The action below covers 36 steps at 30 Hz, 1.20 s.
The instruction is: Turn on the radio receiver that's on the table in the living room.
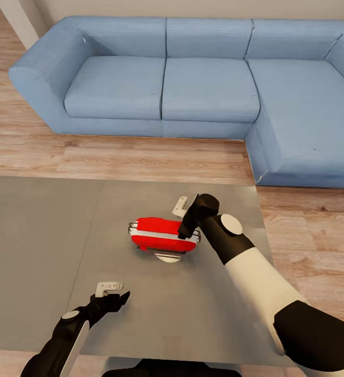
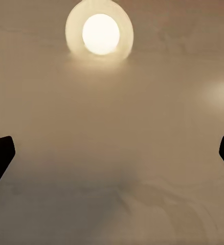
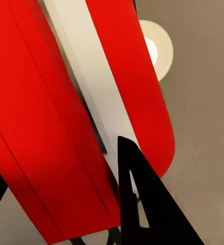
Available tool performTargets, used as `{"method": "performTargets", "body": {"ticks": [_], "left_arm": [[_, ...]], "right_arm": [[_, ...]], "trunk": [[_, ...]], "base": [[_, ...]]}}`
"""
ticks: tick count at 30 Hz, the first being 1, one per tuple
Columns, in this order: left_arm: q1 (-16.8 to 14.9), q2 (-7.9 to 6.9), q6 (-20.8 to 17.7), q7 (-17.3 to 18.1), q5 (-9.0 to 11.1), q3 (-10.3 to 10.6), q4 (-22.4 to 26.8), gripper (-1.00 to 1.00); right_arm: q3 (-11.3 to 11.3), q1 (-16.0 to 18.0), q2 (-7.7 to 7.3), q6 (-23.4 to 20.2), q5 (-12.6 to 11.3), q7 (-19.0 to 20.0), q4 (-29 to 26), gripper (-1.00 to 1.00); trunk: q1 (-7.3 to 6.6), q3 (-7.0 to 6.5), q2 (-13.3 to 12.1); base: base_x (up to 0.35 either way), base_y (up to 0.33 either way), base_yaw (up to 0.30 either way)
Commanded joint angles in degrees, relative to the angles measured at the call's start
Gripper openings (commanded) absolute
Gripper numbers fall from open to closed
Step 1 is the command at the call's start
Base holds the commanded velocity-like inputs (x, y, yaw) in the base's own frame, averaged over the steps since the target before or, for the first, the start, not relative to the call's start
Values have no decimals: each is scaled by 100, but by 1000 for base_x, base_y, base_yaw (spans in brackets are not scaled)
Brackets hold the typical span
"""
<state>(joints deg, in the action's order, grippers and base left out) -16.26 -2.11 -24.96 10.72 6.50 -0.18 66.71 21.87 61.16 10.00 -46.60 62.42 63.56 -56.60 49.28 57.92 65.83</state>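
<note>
Even soft light; lamp glare (image 2: pixel 99 33) on glossy table (image 1: pixel 35 235)

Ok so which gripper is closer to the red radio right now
Right. The right gripper is down at the radio receiver, at its sofa-side right end, a dark fingertip against the red casing. The left gripper hovers over bare table, well short of it.

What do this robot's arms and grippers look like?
The right arm has a glossy white shell with black sections at the joints and a round white-grey cap near the wrist. The left arm is black with a white panel and a similar small cap. Each ends in black tapering fingers, with a small pale-grey bracket beside the left gripper and right gripper.
</note>
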Motion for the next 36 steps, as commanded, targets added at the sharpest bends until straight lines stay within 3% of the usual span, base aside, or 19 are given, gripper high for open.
{"method": "performTargets", "body": {"ticks": [1,8,12,13,15,36], "left_arm": [[0,0,0,0,0,0,0,100],[0,0,1,0,0,0,0,100],[0,0,0,1,0,0,0,100],[0,0,8,0,0,0,0,100],[0,0,9,2,0,0,0,100],[0,-3,9,9,8,0,1,100]], "right_arm": [[0,0,0,2,0,-1,-2,-100],[1,-2,0,155,-1,6,-106,-100],[5,-6,0,210,0,60,-435,-100],[193,-7,0,165,22,260,-1326,-100],[241,-6,0,157,38,277,-1463,-100],[283,-4,0,110,107,476,-1988,-100]], "trunk": [[0,0,0],[0,0,0],[0,0,0],[0,0,0],[0,0,0],[0,0,0]], "base": [[0,0,0],[0,0,0],[0,0,0],[0,0,0],[0,0,0],[0,0,0]]}}
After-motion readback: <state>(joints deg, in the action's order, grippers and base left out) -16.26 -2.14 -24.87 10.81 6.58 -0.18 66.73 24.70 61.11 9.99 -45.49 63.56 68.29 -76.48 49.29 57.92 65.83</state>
